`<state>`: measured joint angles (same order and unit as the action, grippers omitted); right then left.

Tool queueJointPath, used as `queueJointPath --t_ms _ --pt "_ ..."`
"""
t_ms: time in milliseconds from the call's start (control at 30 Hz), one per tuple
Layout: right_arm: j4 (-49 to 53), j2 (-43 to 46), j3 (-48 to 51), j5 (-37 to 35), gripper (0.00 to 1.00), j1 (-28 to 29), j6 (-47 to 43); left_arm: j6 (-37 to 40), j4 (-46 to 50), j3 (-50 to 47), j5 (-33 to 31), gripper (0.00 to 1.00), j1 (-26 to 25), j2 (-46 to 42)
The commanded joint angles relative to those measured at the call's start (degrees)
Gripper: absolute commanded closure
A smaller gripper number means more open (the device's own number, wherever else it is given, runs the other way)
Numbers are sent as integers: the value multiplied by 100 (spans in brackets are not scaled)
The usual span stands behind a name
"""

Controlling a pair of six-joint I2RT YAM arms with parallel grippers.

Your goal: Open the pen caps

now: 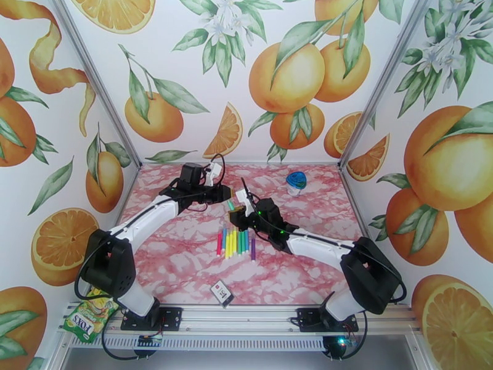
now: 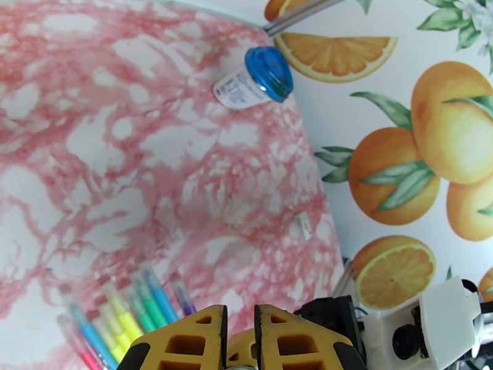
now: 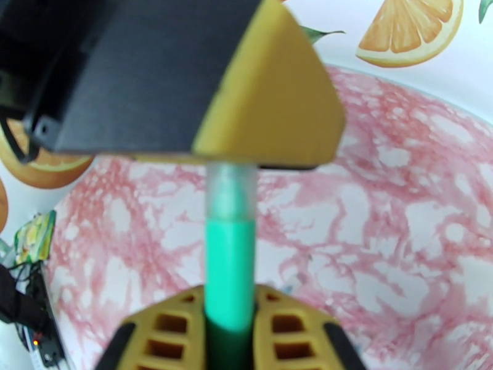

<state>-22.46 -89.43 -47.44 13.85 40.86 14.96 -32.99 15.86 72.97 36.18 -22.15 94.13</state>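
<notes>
Cap (image 3: 230, 192): clear, seated on the end of the green pen (image 3: 229, 266), and held in the air just behind the pen row (image 1: 236, 243).

Right gripper (image 3: 229, 300): jaws closed on the green pen's body. The pen points away from the wrist, cap end outward.

Left gripper (image 2: 240, 316): jaws closed to a narrow slit. In the right wrist view the cap's far end runs under one of its yellow fingers (image 3: 271, 106), so the grip is on the cap. The two grippers meet tip to tip over the far side of the pen row.

Pen row: pink, blue, yellow, green and purple pens lying side by side on the pink marbled table (image 1: 185, 266). The left wrist view shows pale clear caps on their far ends, blurred.

Container (image 1: 296, 182): blue lid, white label. It stands well behind and to the right of the pen row. Label print is too small to read.

Card (image 1: 222, 293): white with dark print, lying flat in front of the pen row. Text is not legible.

Packet (image 1: 89, 316): green and yellow, reads "FOXS". It sits far to the front left of the pen row, off the table by the rail.
</notes>
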Motion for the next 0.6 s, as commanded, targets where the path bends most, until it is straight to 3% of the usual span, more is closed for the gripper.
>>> queueJointPath --t_ms 0,400,567 --pt "499 105 375 420 100 126 -281 -159 -938 385 -1558 100 717 173" --pt "364 321 727 326 100 128 -320 -443 -996 575 -1593 100 871 403" --pt "434 482 700 33 100 107 -193 334 -109 910 -1780 100 879 450"
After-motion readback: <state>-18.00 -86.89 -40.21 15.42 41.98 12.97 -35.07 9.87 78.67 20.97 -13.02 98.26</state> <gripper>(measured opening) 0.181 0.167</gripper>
